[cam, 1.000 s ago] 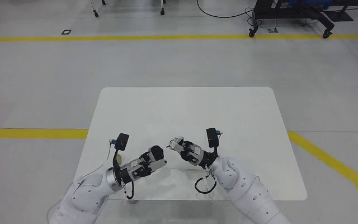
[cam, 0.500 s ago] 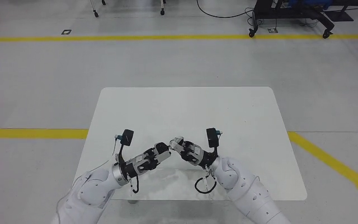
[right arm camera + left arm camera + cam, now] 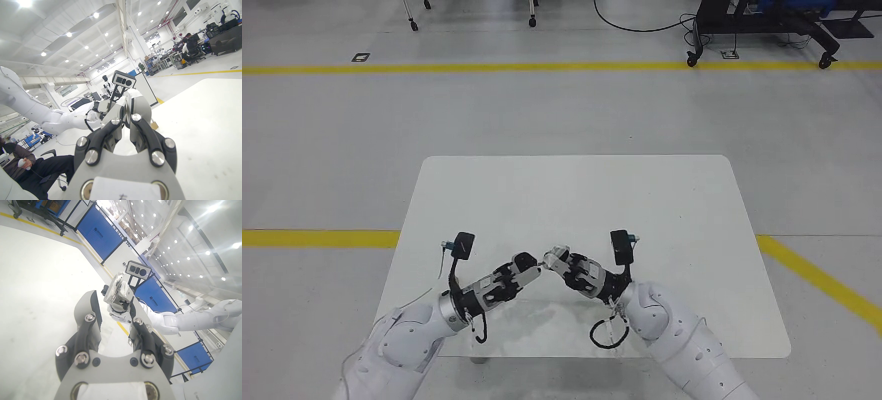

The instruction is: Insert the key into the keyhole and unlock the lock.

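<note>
Honestly, the lock (image 3: pixel 154 125) sits on the table (image 3: pixel 200 117) just past the right gripper (image 3: pixel 126 108); that one's pinched tight on what looks like the key (image 3: pixel 115 291); the left gripper (image 3: pixel 113 298) faces it, spread wide, holding nothing.

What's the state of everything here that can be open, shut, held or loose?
left gripper: open, holding nothing.
right gripper: shut on a thin metal piece, apparently the key.
key: pinched between the right gripper's fingers, up in the air, not in the lock.
lock: lying on the table, held by neither gripper; locked or unlocked cannot be told.
</note>
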`<action>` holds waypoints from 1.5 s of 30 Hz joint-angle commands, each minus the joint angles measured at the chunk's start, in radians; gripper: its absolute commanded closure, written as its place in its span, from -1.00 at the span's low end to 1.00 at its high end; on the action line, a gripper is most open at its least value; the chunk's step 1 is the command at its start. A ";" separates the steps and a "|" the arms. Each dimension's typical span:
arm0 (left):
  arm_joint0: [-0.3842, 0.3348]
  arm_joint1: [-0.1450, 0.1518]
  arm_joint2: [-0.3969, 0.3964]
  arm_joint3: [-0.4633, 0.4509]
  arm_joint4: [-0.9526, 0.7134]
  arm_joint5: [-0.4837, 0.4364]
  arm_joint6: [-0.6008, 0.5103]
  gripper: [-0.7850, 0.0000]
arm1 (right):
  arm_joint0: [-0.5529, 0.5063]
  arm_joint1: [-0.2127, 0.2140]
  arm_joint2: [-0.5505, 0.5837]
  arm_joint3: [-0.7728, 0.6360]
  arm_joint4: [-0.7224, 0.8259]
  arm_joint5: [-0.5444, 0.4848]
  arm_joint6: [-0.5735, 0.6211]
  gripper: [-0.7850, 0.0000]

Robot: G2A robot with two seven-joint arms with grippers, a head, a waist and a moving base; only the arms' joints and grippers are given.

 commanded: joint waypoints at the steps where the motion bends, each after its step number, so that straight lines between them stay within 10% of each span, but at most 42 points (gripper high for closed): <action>1: 0.001 0.000 -0.001 -0.001 -0.002 0.000 0.000 0.09 | -0.004 0.000 0.003 -0.006 0.001 0.001 0.010 1.00; 8: 0.006 0.002 -0.003 -0.006 -0.002 -0.005 0.001 0.18 | -0.007 0.002 -0.006 -0.017 0.037 0.001 0.078 1.00; 17: 0.012 0.004 -0.003 -0.017 0.009 -0.004 0.002 1.00 | -0.010 -0.001 0.007 -0.018 0.050 0.009 0.104 1.00; 29: 0.017 0.005 -0.003 -0.025 0.036 0.006 0.015 1.00 | -0.016 -0.007 0.018 -0.020 0.053 0.004 0.126 1.00; 32: 0.018 0.005 -0.006 -0.025 0.045 0.007 0.023 1.00 | -0.018 -0.007 0.023 -0.022 0.053 0.001 0.129 0.24; 35: 0.021 0.006 -0.007 -0.025 0.047 0.004 0.027 1.00 | -0.020 -0.008 0.026 -0.024 0.053 0.001 0.135 0.07; 45: 0.030 0.011 -0.028 -0.026 0.073 -0.012 0.028 1.00 | -0.024 -0.004 0.029 -0.034 0.081 0.001 0.167 0.26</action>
